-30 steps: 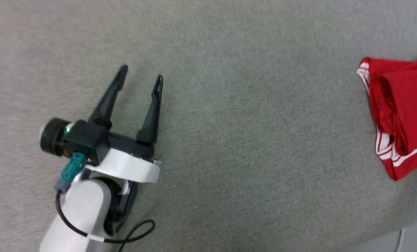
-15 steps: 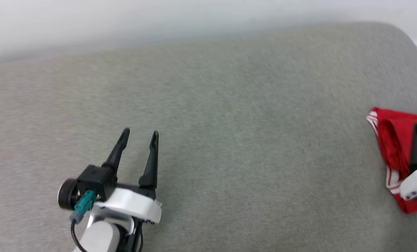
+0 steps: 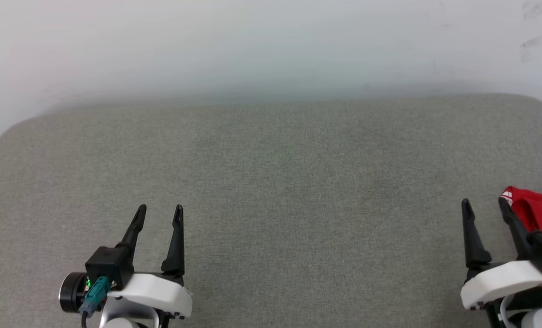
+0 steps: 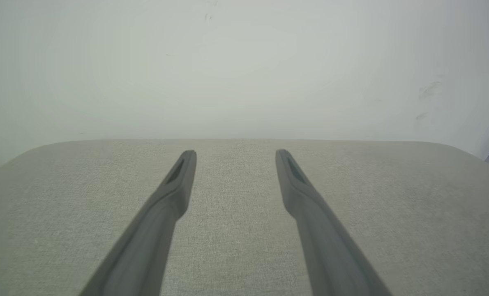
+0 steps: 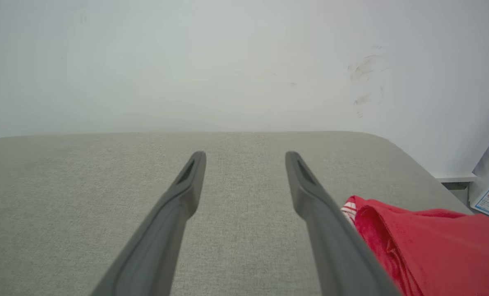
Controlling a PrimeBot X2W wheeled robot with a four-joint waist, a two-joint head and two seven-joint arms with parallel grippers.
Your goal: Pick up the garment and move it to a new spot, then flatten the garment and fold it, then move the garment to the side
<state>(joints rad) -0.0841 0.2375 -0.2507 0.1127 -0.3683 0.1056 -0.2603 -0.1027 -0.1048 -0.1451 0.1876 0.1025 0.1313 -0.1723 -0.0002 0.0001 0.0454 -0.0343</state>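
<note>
Here the garment (image 3: pixel 537 214) lies beside the right hand (image 3: pixel 483 201).

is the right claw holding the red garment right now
No, the right claw is open and empty, and the garment lies on the cushion beside it.

Red garment (image 3: pixel 537 212) with white stripes, grey cushion (image 3: pixel 271 182).
</note>
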